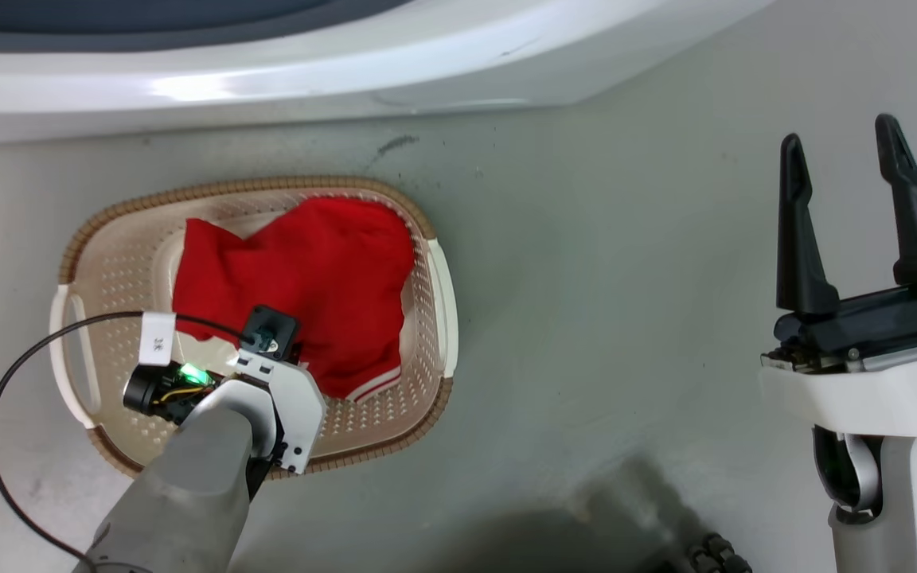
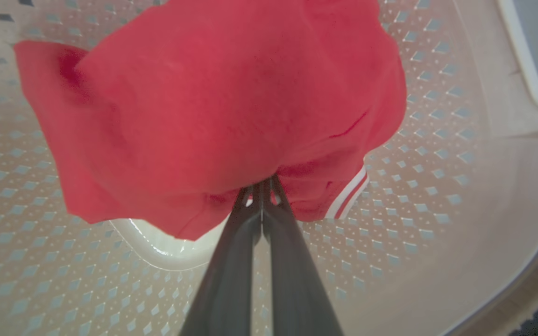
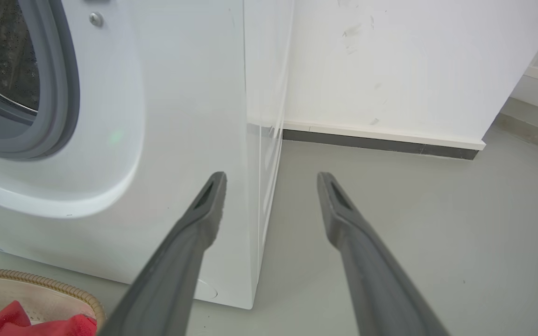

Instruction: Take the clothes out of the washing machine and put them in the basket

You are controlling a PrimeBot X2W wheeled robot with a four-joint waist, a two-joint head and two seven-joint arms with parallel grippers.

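L gripper point(image 2: 262, 184), lower-centre of wrist view: fingers pressed together, pinching red garment point(image 1: 307, 278) w/ striped hem, inside basket point(image 1: 267, 185), centre-left. R gripper point(image 1: 839, 131) spread, empty. I'd release low, then lift straight to avoid snagging cloth.

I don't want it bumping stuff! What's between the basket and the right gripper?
Bare grey floor, seen in the head view, separates the basket from the right gripper.

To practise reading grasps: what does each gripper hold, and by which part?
Left gripper: pinches the red garment at its edge beside the white-striped hem. Right gripper: open, holding nothing.
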